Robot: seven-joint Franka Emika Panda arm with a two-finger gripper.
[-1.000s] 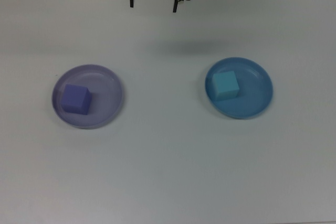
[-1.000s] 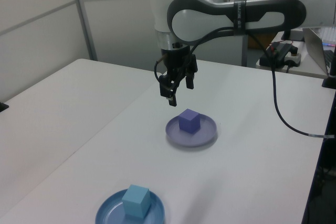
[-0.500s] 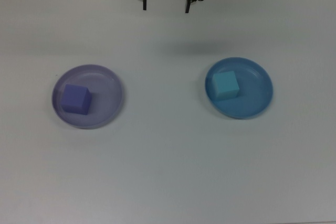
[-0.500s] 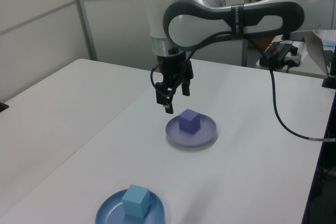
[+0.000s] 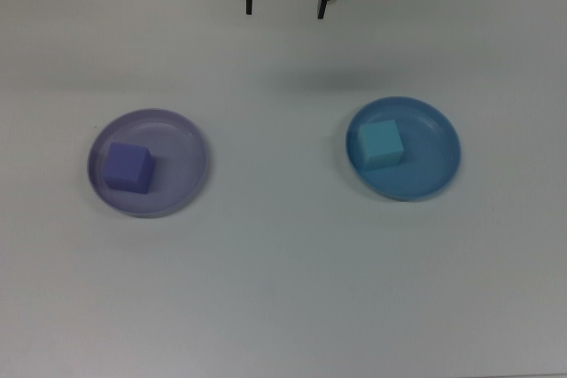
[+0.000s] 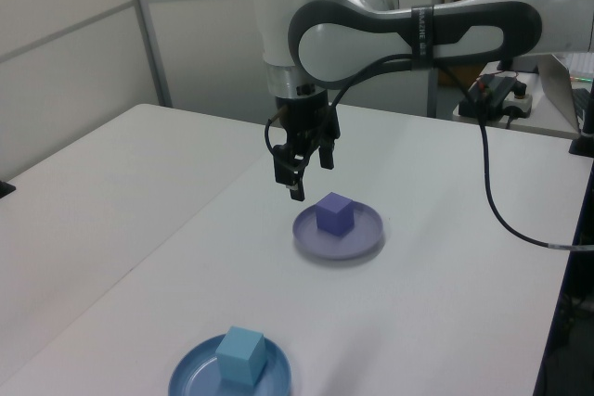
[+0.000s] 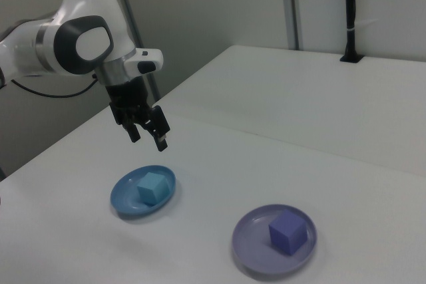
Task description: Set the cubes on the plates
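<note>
The violet-purple cube [image 5: 128, 168] [image 6: 334, 213] [image 7: 287, 233] rests on the lavender plate [image 5: 182, 143] [image 6: 369, 237] [image 7: 253, 244] at the top view's left. On the blue plate [image 5: 434, 165] [image 6: 190, 379] [image 7: 126, 201] at the top view's right sits the teal cube [image 5: 380, 144] [image 6: 240, 356] [image 7: 152, 187]. My gripper [image 5: 283, 8] [image 6: 308, 173] [image 7: 148, 136] hangs open and empty above the table, at the top view's upper edge between the two plates.
The white table [image 5: 283, 289] carries only the two plates. In the left view a black cable [image 6: 501, 201] trails over the table's right side, and a desk with devices [image 6: 501, 90] stands behind. A black post [image 7: 349, 11] rises at the table's far edge in the right view.
The gripper has shifted rightward along the top view's upper edge, most of it in the first half second. Cubes and plates have not moved.
</note>
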